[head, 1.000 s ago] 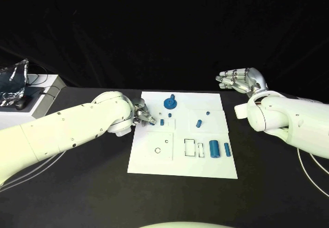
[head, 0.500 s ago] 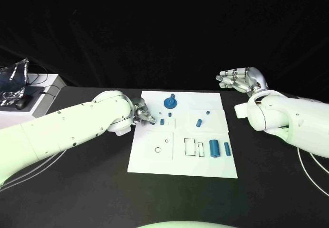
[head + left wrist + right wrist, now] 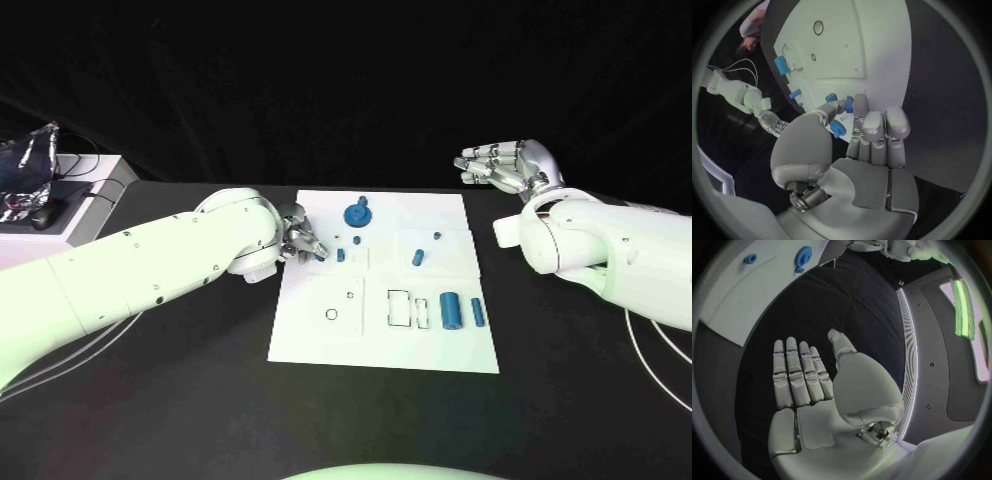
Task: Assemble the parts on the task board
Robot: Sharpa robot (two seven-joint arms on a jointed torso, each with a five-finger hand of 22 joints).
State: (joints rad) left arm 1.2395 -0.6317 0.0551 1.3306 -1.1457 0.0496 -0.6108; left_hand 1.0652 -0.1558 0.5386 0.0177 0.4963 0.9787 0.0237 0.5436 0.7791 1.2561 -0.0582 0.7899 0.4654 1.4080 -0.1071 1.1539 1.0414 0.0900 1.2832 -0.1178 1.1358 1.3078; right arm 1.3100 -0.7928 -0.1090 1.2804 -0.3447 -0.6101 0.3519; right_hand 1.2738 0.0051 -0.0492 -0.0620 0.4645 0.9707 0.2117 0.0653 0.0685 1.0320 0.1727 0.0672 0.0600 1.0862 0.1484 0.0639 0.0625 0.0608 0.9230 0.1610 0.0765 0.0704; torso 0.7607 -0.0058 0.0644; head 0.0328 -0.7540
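**Board with parts, left hand at its left edge**

The board (image 3: 387,330) lies flat in the middle of the black table (image 3: 173,400). At the table's far left stands a white box (image 3: 58,215) with crumpled foil (image 3: 26,170) on it.

The left hand (image 3: 300,240) sits at the board's left edge, near the far end. In the left wrist view its fingers (image 3: 873,127) are curled in and a small blue part (image 3: 848,104) is pinched between thumb and fingertips; a second blue piece (image 3: 837,128) shows just below the thumb, and it cannot be told whether the hand touches it.

On the board, from left to right: a short peg (image 3: 340,256) beside the left hand, a gear (image 3: 358,214) near the far edge, a slanted peg (image 3: 418,259), a small stud (image 3: 437,238), a thick cylinder (image 3: 451,312) and a thin rod (image 3: 477,315) just beside it.

The right hand (image 3: 505,167) hovers off the board, beyond its far right corner. Its fingers lie straight and close together, holding nothing.
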